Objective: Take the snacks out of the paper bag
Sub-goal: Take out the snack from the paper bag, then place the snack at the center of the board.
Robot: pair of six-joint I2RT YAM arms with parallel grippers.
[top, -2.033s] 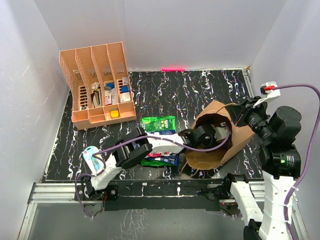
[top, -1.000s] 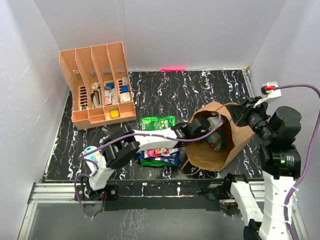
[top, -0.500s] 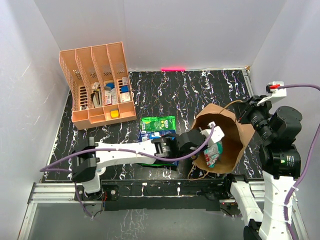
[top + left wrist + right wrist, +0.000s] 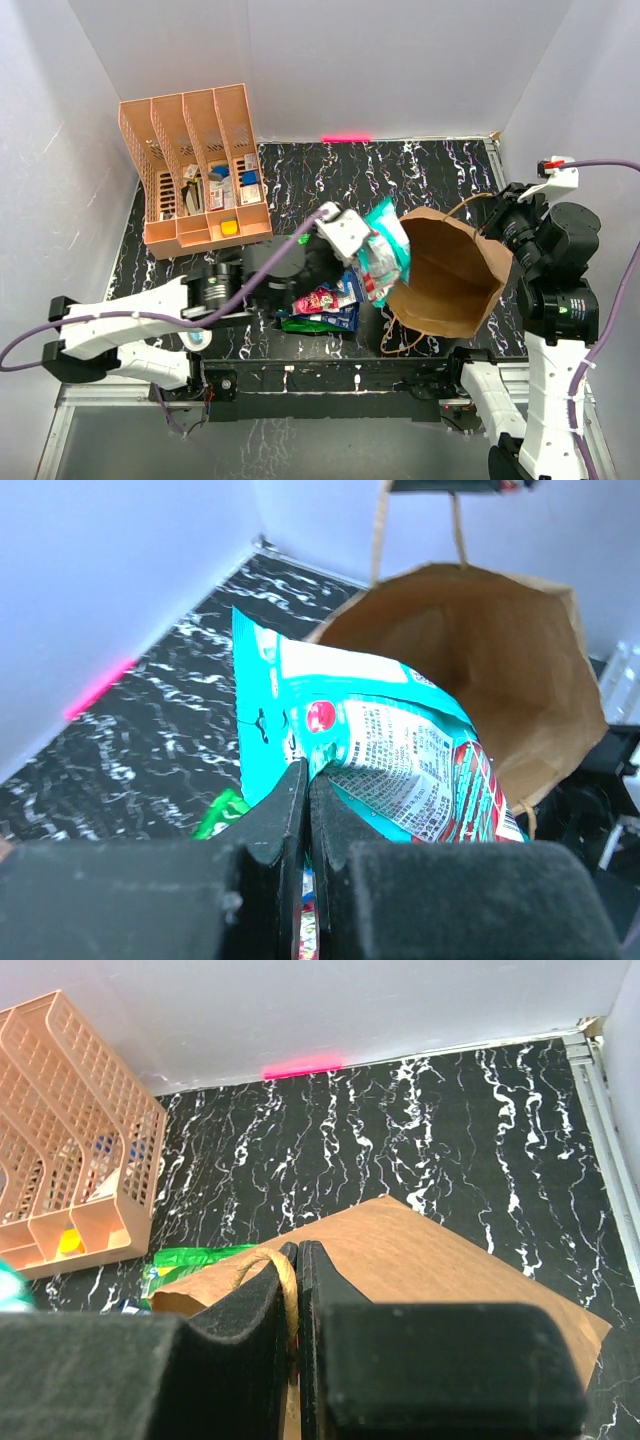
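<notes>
Top external: our left gripper (image 4: 306, 785), clamped on a glossy teal packet (image 4: 388, 250), has left the kraft bag (image 4: 455, 280); right gripper (image 4: 298, 1260) pinches its twisted handle (image 4: 262, 1260).

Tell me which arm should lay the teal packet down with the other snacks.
Left. The left gripper is shut on the teal packet, outside the paper bag and near the snacks already laid out. The right gripper pinches the bag's handle, steadying it.
</notes>
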